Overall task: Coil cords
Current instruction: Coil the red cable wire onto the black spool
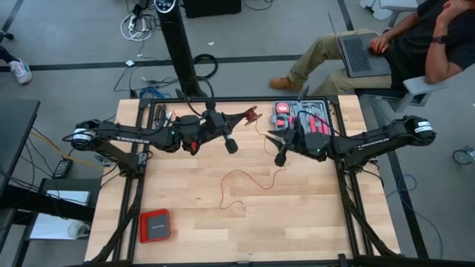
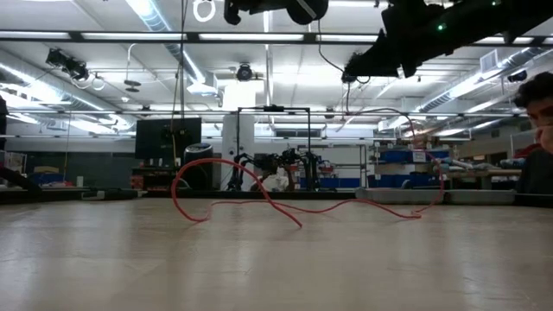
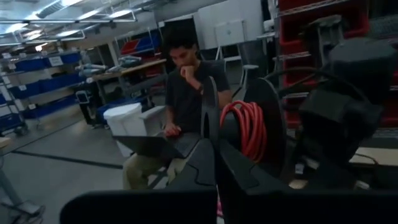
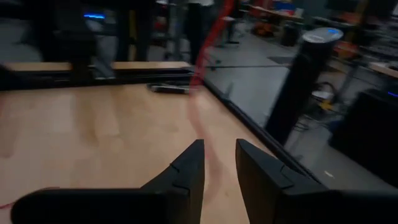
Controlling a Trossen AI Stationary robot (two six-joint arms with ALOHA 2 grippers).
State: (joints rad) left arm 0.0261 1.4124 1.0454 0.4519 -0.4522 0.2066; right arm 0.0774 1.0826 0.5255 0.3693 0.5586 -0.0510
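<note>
The left gripper (image 1: 251, 115) is hanging above the far middle of the pale wooden slatted table (image 1: 193, 200), its dark fingers (image 3: 214, 165) pressed together on a black spool wound with the thin red wire-like cord (image 3: 247, 127). In the high view the spool is showing as a reddish shape at the gripper's tip, raised off the tabletop. From there the cord is running across toward the right arm and then dropping to the table, where a loose, wandering length (image 1: 249, 180) is lying near the middle of the boards. In the low view this slack is arching up in one loop (image 2: 226, 186) and trailing along the wood to the right.

Near the front left corner of the table, a flat red square box with a dark lid (image 1: 155, 225) is sitting well apart from the cord.

The right gripper (image 1: 272, 139) is hovering above the table just right of centre, its two dark fingers (image 4: 186, 171) standing apart with a clear gap between them; a blurred red streak of cord (image 4: 200, 118) is passing in front of them, and whether it touches them cannot be told. Behind the right arm, at the far edge, a grey tool tray holding red-handled tools (image 1: 300, 115) is resting. Beyond the table a seated person (image 1: 386, 44) is working at a laptop.
</note>
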